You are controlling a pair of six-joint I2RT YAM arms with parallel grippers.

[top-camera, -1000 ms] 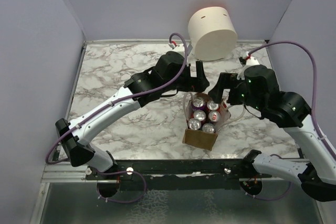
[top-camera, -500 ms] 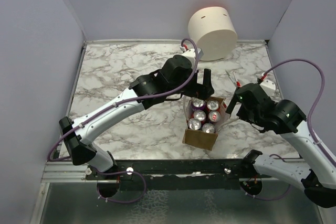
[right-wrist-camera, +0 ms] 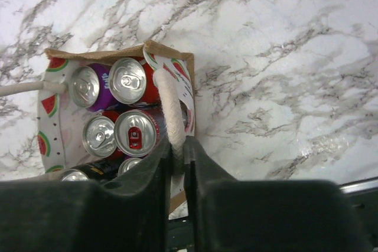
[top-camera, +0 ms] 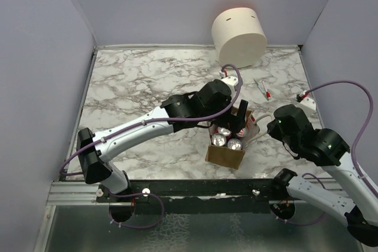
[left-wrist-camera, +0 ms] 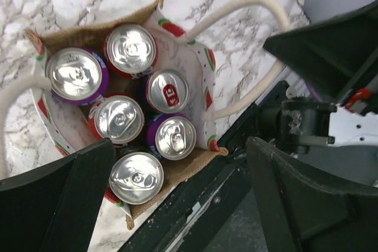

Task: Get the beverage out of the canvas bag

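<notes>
The canvas bag stands near the table's front edge with its mouth open, tan outside with a watermelon-print lining. Several beverage cans stand upright inside it, silver tops up, some purple and some red. My left gripper hovers right over the bag's far half. It is open wide, with one can top beside its left finger. My right gripper is at the bag's right side, shut on the white rope handle.
A large cream cylinder lies at the back against the wall. A small white stick with a red tip lies on the marble to the right. The black front rail runs just below the bag. Grey walls close in both sides.
My left arm has swung right and nearer, ending over the bag. My right gripper drew back to the bag's right side and shut on the rope handle.
</notes>
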